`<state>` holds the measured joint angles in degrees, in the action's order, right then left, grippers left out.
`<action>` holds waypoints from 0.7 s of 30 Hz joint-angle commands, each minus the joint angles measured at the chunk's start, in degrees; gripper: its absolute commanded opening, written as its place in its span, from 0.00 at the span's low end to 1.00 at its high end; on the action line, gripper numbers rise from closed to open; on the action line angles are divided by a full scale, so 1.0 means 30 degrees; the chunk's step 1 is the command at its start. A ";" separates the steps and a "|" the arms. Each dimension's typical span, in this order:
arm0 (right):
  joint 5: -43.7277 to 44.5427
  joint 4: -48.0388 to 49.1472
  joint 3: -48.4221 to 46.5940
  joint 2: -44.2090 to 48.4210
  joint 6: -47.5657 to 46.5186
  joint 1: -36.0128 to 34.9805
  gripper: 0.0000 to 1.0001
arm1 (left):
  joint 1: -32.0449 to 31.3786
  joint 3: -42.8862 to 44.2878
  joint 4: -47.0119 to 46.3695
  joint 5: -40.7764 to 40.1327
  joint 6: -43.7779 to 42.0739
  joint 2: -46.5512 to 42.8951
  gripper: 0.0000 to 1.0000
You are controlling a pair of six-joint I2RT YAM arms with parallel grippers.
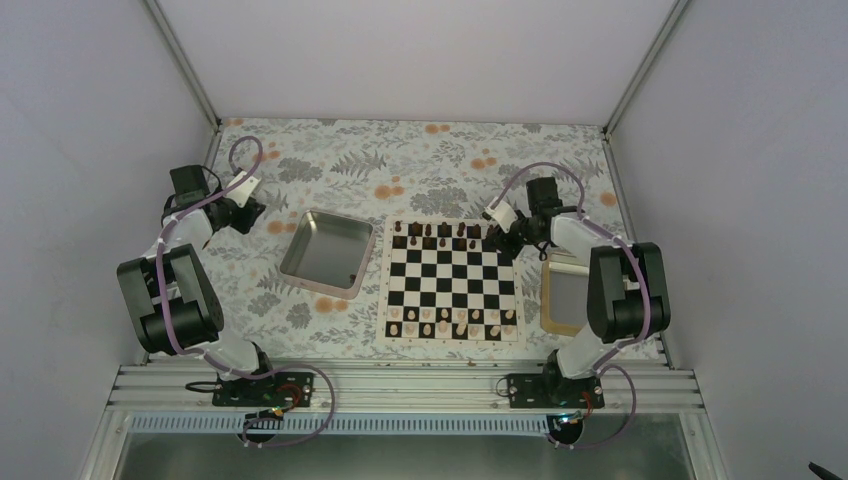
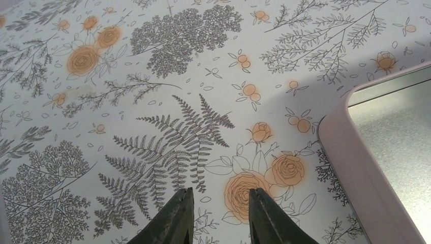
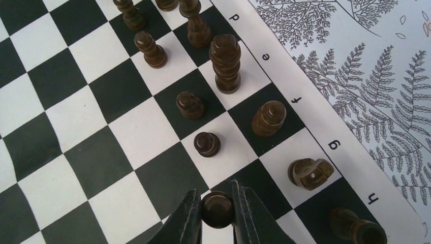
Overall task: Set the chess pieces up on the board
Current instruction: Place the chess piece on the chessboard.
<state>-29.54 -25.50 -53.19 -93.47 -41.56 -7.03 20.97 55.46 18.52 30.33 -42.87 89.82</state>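
1. Status: dark pawn (image 3: 217,209) clamped upright in our right pincer (image 3: 216,195), axis vertical, over the far right corner of the board (image 3: 56,76).
2. We judge the target to be the pawn-row square directly below, on the near side of the knight (image 3: 310,173). That means a straight drop.
3. Right arm is nearer, with its wrist pitched down. Left pincer (image 2: 217,203) is apart and empty, over the table (image 2: 152,61) beside the tray (image 2: 350,152).

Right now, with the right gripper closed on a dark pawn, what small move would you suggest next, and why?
Probably lower the pawn straight down and open the right gripper: it is shut on that pawn over the square in front of the knight, next in line after the neighbouring pawn.
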 commanded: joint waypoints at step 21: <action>0.0624 0.1068 -0.0225 -0.1810 -0.0137 0.0262 0.10 | -0.0077 -0.0367 -0.0187 0.1370 -0.0475 -0.0235 0.28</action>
<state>-27.75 -23.83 -53.08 -97.91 -41.91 -6.61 20.97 54.89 18.52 32.01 -43.07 89.82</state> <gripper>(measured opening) 0.135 0.284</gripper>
